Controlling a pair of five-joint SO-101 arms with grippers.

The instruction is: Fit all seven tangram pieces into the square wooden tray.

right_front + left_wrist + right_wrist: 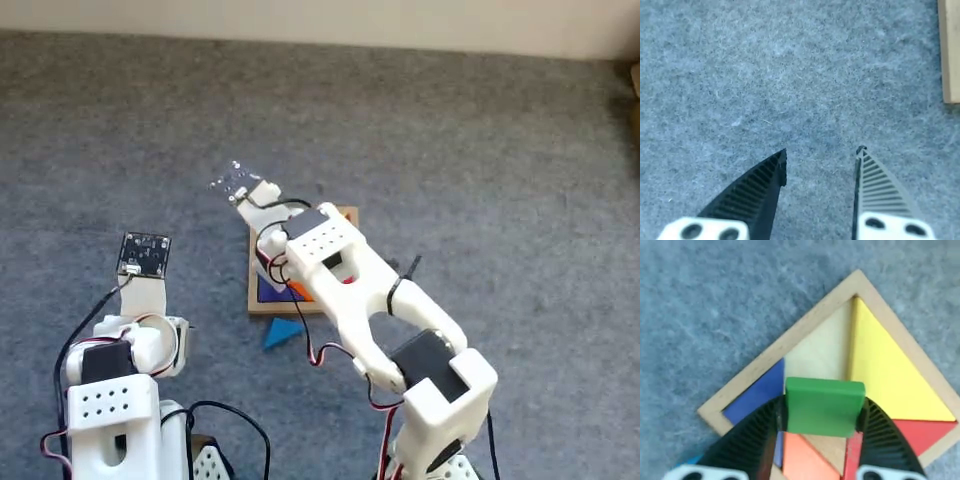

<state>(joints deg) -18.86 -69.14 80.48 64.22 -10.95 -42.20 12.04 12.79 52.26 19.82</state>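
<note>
The square wooden tray [745,385] lies on grey carpet and holds a yellow triangle [887,375], a dark blue piece [757,390], an orange piece [802,460] and a red piece [920,432]. My right gripper [822,410] hovers over the tray's bare wooden gap [817,357], shut on a green square piece [824,406]. In the high view the right arm covers most of the tray [285,310]. A light blue triangle [283,331] lies on the carpet just in front of the tray. My left gripper [821,156] is open over bare carpet, left of the tray.
The tray's edge [951,50] shows to one side in the left wrist view. Grey carpet stretches all around, with a pale wall strip at the far side. Cables hang from both arms.
</note>
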